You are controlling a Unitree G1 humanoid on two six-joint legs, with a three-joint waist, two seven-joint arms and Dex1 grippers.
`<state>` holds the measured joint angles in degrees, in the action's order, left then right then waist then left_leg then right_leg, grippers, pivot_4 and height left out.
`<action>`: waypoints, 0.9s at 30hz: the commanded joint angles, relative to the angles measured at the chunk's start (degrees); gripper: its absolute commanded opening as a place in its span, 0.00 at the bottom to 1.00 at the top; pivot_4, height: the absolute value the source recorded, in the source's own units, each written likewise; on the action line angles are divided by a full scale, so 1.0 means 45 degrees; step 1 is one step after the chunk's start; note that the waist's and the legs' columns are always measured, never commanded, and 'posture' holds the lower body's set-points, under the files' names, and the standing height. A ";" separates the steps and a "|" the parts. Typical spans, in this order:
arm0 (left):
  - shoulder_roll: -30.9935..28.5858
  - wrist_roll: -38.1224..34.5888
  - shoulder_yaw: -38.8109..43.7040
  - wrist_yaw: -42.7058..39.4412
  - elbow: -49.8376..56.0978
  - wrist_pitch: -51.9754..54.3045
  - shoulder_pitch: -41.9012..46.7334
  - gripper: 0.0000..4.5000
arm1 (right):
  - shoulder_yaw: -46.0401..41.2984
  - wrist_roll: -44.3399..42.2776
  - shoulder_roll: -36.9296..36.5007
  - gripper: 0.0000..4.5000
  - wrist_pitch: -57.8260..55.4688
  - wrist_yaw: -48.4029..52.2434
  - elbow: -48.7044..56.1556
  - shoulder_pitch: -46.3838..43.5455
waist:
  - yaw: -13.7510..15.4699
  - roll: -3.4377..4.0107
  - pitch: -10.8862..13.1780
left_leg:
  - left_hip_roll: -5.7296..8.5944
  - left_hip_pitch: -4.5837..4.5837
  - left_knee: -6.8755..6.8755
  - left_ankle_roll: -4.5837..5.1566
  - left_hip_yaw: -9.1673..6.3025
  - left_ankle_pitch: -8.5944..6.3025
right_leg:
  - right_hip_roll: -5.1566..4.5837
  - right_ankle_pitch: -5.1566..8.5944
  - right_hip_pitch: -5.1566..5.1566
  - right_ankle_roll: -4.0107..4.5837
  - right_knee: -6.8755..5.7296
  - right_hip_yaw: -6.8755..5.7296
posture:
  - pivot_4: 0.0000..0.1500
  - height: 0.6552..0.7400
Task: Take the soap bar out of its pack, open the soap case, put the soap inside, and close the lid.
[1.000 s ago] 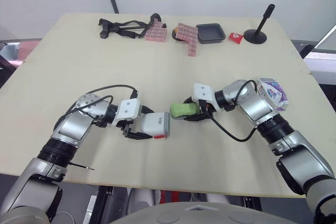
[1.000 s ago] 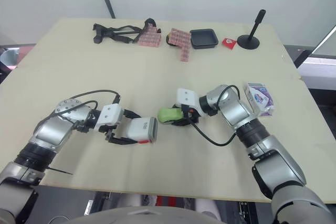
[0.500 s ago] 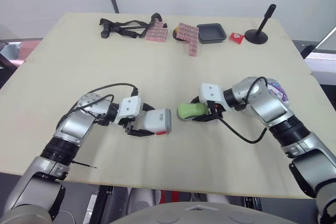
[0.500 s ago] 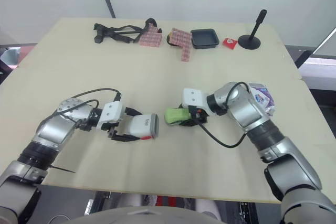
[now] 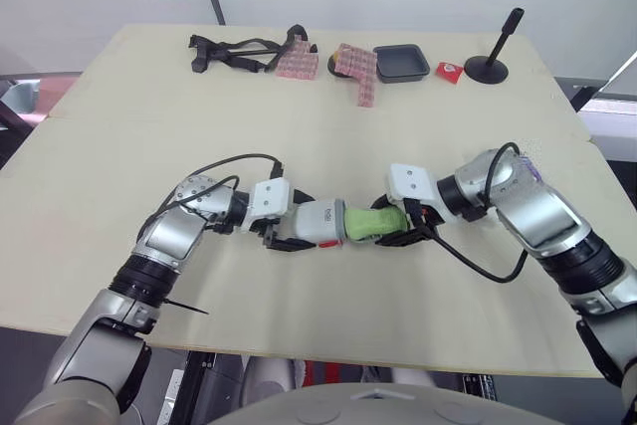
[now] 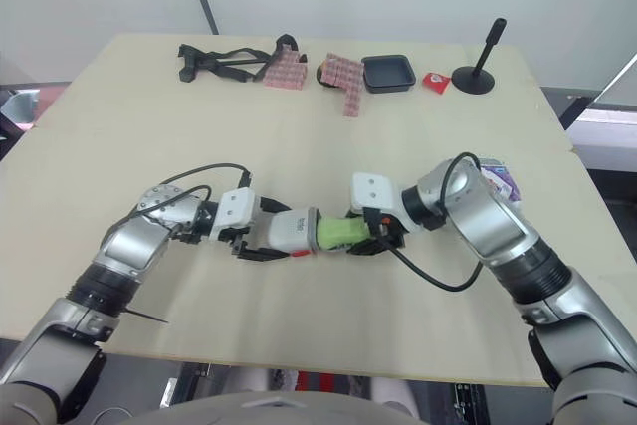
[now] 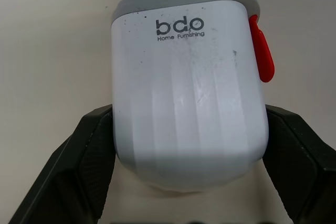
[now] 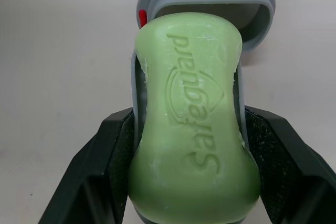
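Closer now, right gripper (image 8: 191, 129) clamps green Safeguard soap (image 5: 370, 223) entering white, grey-rimmed case (image 5: 318, 223), clasped by left gripper (image 7: 189, 124).

Pale table (image 5: 299, 126) holds a strap (image 5: 198, 45), black tray (image 5: 400, 65), stand (image 5: 485, 70) (far edge) and the soap pack (image 6: 504, 182).

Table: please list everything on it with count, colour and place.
soap case: 1, white and grey, front centre
soap bar: 1, green, at the case's open end
soap pack: 1, white and purple, right side
tray: 1, black, far edge
packet: 1, red, right of tray
stand: 1, black, far right
checked pieces: 2, pink, left of tray
strap: 1, black, far left
left gripper: 1, black, holds case
right gripper: 1, black, holds soap
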<state>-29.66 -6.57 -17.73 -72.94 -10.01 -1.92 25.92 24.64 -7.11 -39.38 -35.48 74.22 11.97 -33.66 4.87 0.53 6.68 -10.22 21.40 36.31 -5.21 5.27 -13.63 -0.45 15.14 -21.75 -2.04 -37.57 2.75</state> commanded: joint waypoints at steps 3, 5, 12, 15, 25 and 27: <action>-0.0033 -0.0081 0.0079 0.0039 0.0241 -0.0249 0.0164 0.77 | 0.0008 -0.0043 -0.0092 0.57 -0.0031 -0.0133 0.0269 -0.0219 | 0.0008 0.0000 0.0000 | 0.0000 -0.0001 0.0000 0.0000 0.0000 0.0000 | 0.0000 0.0000 0.0000 0.0000 0.0000 0.0000 | 1.00 1.00; -0.0041 -0.0091 0.0074 0.0050 0.0289 -0.0243 0.0140 0.77 | 0.0066 -0.0050 -0.0047 0.57 -0.0059 -0.0169 0.0235 -0.0268 | 0.0010 0.0000 0.0000 | 0.0000 -0.0002 0.0000 0.0000 0.0000 0.0000 | 0.0000 0.0000 0.0000 0.0000 0.0000 -0.0002 | 1.00 1.00; 0.0199 -0.0062 -0.0029 0.0265 0.0465 -0.0211 0.0136 0.77 | 0.0592 0.0069 0.0397 0.57 -0.0843 -0.0467 0.0179 -0.0903 | -0.0008 0.0000 0.0000 | 0.0000 -0.0003 0.0000 0.0000 0.0001 0.0000 | 0.0000 0.0000 0.0000 0.0001 -0.0003 0.0001 | 1.00 1.00; 0.0371 -0.0028 -0.0079 0.0387 0.0520 -0.0175 0.0162 0.77 | 0.0804 0.0096 0.0576 0.57 -0.1281 -0.0598 0.0275 -0.1215 | 0.0015 0.0000 0.0000 | 0.0000 -0.0003 0.0001 0.0000 0.0001 0.0000 | 0.0000 0.0000 0.0000 0.0001 -0.0002 -0.0002 | 1.00 1.00; 0.0769 0.0047 -0.0278 0.0746 0.0594 -0.0095 0.0159 0.77 | 0.1558 0.0619 0.0630 0.57 -0.2217 -0.1043 0.1114 -0.1948 | 0.0097 0.0001 0.0000 | 0.0001 -0.0004 0.0002 0.0000 0.0001 0.0000 | -0.0001 0.0000 0.0000 0.0001 -0.0002 0.0001 | 1.00 1.00; 0.0809 0.0038 -0.0309 0.0771 0.0655 -0.0068 0.0111 0.77 | 0.1578 0.0652 0.0618 0.57 -0.2446 -0.1123 0.1307 -0.2052 | 0.0100 0.0001 0.0000 | 0.0000 -0.0004 0.0002 0.0000 0.0002 0.0000 | 0.0000 0.0000 0.0000 0.0001 -0.0002 0.0002 | 1.00 1.00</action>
<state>-26.45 -5.98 -19.18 -69.97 -9.73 -1.82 26.03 32.78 -3.65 -36.66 -46.14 69.65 14.68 -40.90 5.32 0.54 6.68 -10.22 21.38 36.32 -5.21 5.28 -13.63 -0.45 15.14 -21.75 -2.03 -37.58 2.76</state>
